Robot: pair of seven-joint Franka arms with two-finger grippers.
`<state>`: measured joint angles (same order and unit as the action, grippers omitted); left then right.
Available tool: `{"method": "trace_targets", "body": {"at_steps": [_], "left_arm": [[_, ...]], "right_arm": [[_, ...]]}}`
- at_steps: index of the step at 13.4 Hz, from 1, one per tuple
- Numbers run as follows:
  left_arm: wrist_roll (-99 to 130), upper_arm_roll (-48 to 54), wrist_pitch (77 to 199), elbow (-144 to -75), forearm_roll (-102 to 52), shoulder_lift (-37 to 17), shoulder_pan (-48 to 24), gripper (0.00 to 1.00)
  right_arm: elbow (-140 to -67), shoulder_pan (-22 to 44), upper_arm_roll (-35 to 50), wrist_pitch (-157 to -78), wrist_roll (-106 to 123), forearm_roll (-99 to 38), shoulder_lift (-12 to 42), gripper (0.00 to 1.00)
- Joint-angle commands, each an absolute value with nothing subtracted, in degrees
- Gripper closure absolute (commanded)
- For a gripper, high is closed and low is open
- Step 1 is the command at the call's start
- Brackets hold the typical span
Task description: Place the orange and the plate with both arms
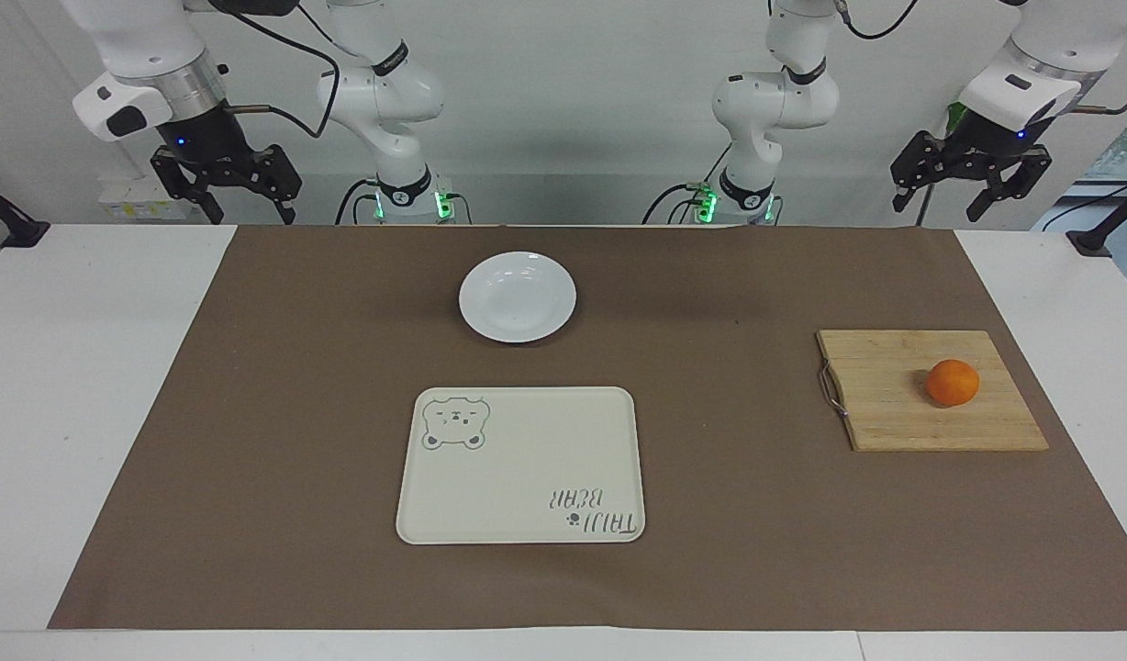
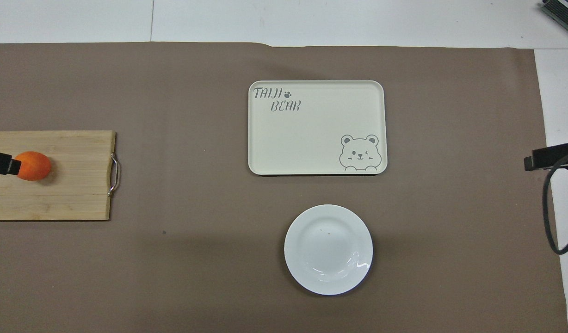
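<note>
Facing view shows the job not yet begun: both arms hang raised at the robots' edge of the table, and nothing is held. The left gripper [image 1: 969, 195] sits up in the air at the left arm's end, its jaws spread and empty; the right gripper [image 1: 226, 195] hangs likewise at the right arm's end, jaws spread and empty. The orange [image 1: 952, 382] rests on a wooden cutting board [image 1: 894, 395] toward the left arm's end of the brown mat [image 1: 251, 413], well apart from everything else. The plate [image 1: 518, 296] lies bare on the mat near the middle, nearer to the robots than the cream bear tray [image 1: 520, 465], just beside it with a strip of mat between them. The tray carries nothing. By my reading, every step is left: the left arm would have to come down on the orange, the right arm would take the plate by its rim, and both would need setting down, most likely on the tray, though the pictures do not fix the target.
</note>
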<state>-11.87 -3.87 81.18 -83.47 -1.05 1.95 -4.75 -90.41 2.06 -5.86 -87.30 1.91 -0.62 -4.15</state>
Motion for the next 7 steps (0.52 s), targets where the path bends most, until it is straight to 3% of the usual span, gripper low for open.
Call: {"method": "trace_targets", "body": {"at_steps": [1,7], "left_arm": [[-11.4,-3.5,80.3,-82.4,-0.4,1.6,-4.3,0.0],[-11.5,-3.3,80.2,-83.0,-0.6,2.4,-4.6,0.0]], "right_arm": [[-91.3,1.8,-5.8,-86.9,3.3,-1.0,-5.2,0.0],[-91.4,1.8,-5.8,-86.9,3.3,-1.0,-5.2,0.0]]}}
